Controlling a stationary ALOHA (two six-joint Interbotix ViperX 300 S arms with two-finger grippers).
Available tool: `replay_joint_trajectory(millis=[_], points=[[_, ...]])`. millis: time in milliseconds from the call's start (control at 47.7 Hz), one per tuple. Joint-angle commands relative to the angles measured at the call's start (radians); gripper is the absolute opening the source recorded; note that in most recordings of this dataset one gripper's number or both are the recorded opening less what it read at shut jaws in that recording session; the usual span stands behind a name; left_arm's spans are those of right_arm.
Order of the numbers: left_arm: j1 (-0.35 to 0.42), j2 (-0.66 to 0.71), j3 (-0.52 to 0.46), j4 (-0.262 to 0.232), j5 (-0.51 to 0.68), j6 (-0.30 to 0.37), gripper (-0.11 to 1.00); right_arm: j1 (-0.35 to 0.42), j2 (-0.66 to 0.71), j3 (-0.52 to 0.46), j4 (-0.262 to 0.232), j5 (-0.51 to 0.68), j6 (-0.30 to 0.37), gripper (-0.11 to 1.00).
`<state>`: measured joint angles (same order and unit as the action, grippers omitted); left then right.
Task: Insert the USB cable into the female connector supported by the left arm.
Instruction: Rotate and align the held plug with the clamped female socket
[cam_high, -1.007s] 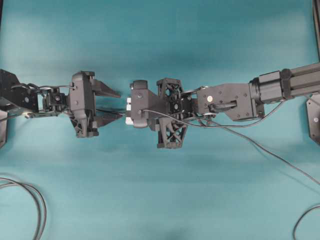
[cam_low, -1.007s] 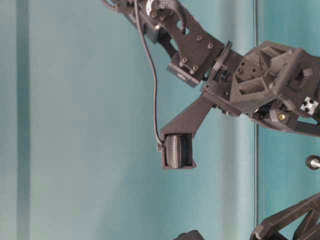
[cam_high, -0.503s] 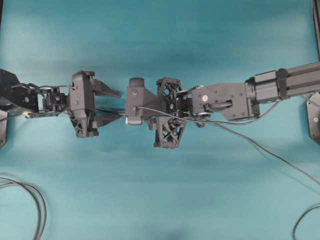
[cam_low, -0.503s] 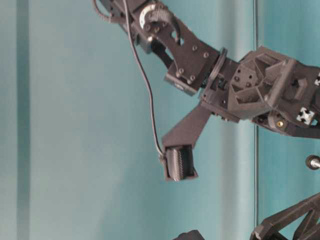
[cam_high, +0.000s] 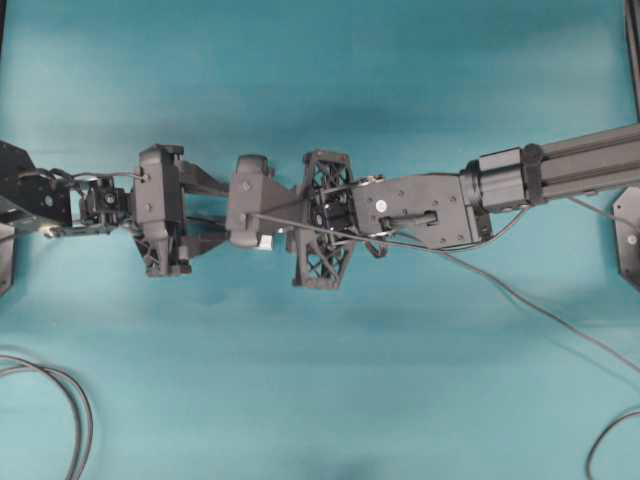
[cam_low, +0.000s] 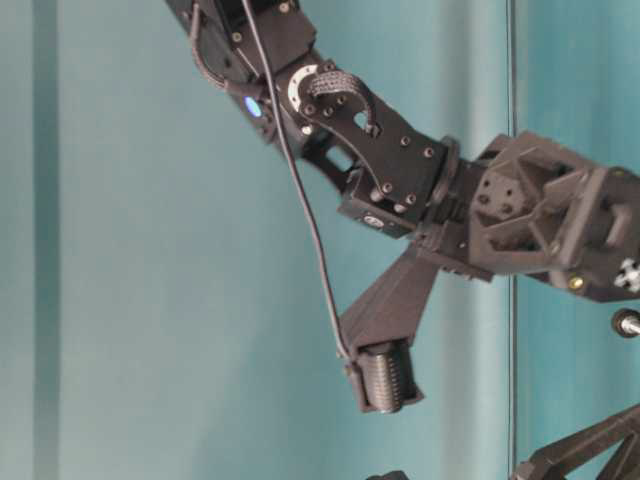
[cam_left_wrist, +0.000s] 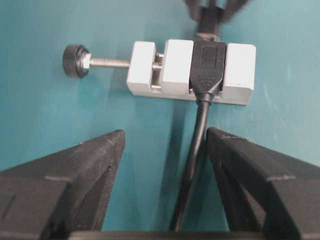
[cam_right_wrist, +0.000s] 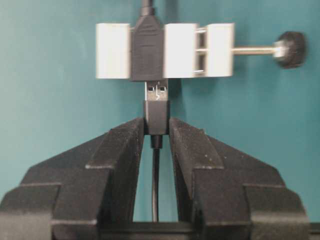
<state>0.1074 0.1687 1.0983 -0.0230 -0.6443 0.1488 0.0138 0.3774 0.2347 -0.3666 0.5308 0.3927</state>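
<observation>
Midway over the teal counter (cam_high: 320, 400), the two arms meet tip to tip. Right tool (cam_right_wrist: 156, 131) is clamped on the USB plug (cam_right_wrist: 157, 116), its metal tip just short of the dark socket held in the white connector block (cam_right_wrist: 180, 51). Left tool (cam_left_wrist: 165, 145) stands wide apart, gripping nothing, with the connector's cable (cam_left_wrist: 192, 170) running between its fingers. A knobbed rod (cam_left_wrist: 76, 60) juts from the block.
</observation>
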Motion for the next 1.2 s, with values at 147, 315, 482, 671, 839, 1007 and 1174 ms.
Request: replay_joint_trajectory(millis=[147,315,482,671,839,1007,1174], points=[[-0.002,-0.009,-0.002,0.0,-0.006,-0.005,0.78,0.041,-0.018,-0.04,-0.202,0.081,0.175,0.22],[-0.002,-0.009,-0.005,0.0,-0.006,-0.003,0.78,0.054,-0.02,-0.025,-0.186,0.078,0.178,0.22],[-0.002,-0.009,-0.008,0.0,-0.003,-0.006,0.78,0.06,-0.031,-0.005,-0.158,0.046,0.179,0.22],[-0.002,-0.011,-0.009,0.0,-0.003,-0.011,0.78,0.064,-0.057,0.034,-0.156,0.021,0.199,0.22],[-0.008,-0.009,-0.015,0.0,-0.003,-0.012,0.78,0.066,-0.057,0.044,-0.156,0.003,0.207,0.22],[-0.012,-0.009,-0.018,0.0,-0.003,-0.014,0.77,0.066,-0.071,0.054,-0.158,-0.026,0.201,0.22],[-0.011,-0.009,-0.018,0.0,-0.003,-0.015,0.78,0.064,-0.097,0.078,-0.158,-0.052,0.209,0.22]])
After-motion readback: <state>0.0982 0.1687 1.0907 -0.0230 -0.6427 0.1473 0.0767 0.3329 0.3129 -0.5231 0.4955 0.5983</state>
